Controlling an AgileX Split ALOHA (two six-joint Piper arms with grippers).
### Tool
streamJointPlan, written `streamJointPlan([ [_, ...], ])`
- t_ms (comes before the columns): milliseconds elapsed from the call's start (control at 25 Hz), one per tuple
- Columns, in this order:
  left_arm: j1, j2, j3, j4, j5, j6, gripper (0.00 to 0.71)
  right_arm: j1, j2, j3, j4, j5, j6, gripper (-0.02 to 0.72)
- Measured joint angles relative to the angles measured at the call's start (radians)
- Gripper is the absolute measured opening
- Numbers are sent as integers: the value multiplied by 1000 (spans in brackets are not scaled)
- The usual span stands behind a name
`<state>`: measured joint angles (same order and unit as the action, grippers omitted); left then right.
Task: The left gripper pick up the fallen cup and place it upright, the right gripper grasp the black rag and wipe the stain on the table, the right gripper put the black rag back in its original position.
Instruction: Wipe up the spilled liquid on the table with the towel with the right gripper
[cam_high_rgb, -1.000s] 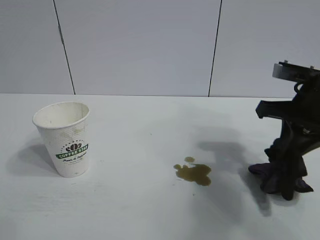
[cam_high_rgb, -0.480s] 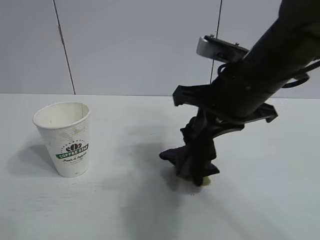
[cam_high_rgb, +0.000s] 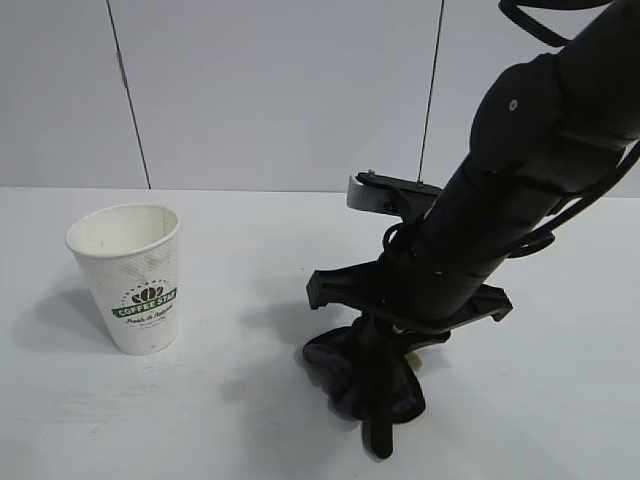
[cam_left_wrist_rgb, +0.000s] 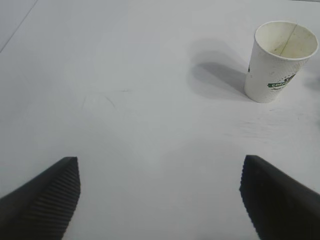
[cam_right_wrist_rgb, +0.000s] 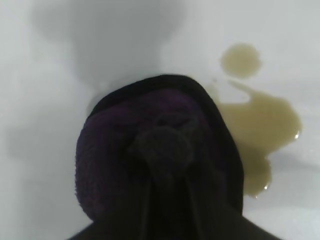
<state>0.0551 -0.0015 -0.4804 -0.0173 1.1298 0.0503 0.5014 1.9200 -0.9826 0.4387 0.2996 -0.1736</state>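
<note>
Your right claw (cam_high_rgb: 378, 385) clamped on black rag (cam_high_rgb: 345, 370), pressed onto stain (cam_right_wrist_rgb: 260, 125) to wipe; left claw (cam_left_wrist_rgb: 160, 195) gaping, empty.

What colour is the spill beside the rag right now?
The stain is brownish-olive, clearest in the right wrist view, beside the black rag.
</note>
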Motion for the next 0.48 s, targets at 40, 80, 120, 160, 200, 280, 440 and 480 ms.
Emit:
streamJointPlan([
  [40, 0, 0, 0, 0, 0, 0, 625, -2, 1, -6, -16, 1, 1, 83],
  [80, 0, 0, 0, 0, 0, 0, 625, -7, 1, -12, -32, 3, 2, 83],
  [120, 0, 0, 0, 0, 0, 0, 625, -16, 1, -19, -51, 4, 11, 83],
  [160, 0, 0, 0, 0, 0, 0, 625, -28, 2, -23, -67, 4, 18, 83],
  [200, 0, 0, 0, 0, 0, 0, 625, -48, 2, -25, -88, 4, 26, 83],
  [280, 0, 0, 0, 0, 0, 0, 625, -88, 4, -25, -133, 0, 41, 83],
  [440, 0, 0, 0, 0, 0, 0, 625, -189, 21, -29, -180, -2, 50, 83],
  [480, 0, 0, 0, 0, 0, 0, 625, -215, 21, -29, -183, 3, 50, 83],
])
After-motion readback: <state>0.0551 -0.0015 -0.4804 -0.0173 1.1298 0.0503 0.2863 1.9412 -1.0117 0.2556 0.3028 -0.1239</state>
